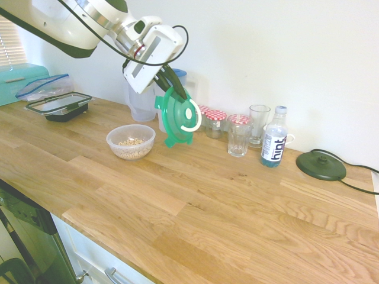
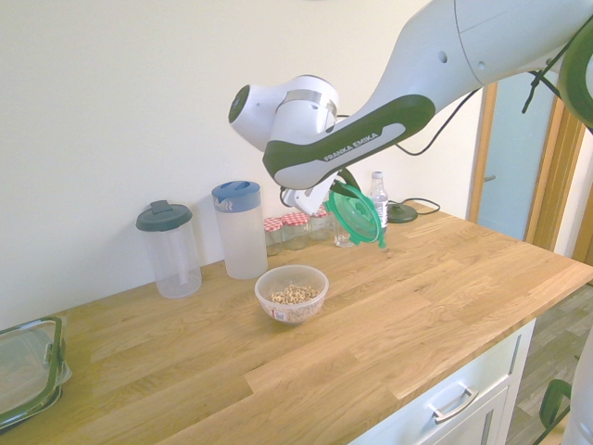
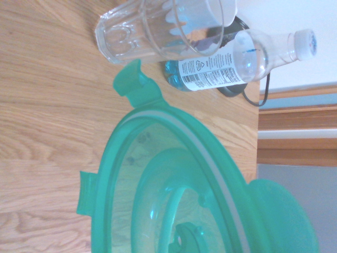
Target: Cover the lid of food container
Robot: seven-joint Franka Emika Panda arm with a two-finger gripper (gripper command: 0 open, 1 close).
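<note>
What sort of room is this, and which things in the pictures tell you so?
Probably a kitchen: a wooden worktop, lidded pitchers and a bowl of grainy food point to it.

Shows bowl [image 1: 121, 151] on bench [image 1: 207, 207] left of centre in the first exterior view, with food [image 1: 131, 142] inside. Has lid [image 1: 173, 121] tilted in pincer [image 1: 181, 96], above bench, right of bowl. Puts pitchers [image 1: 141, 105] behind bowl; jars [image 1: 215, 124], tumbler [image 1: 238, 142], bottle [image 1: 273, 142], then kettle base [image 1: 321, 166] rightward; rectangular container [image 1: 59, 105] upper left, before bag [image 1: 42, 87].
</note>
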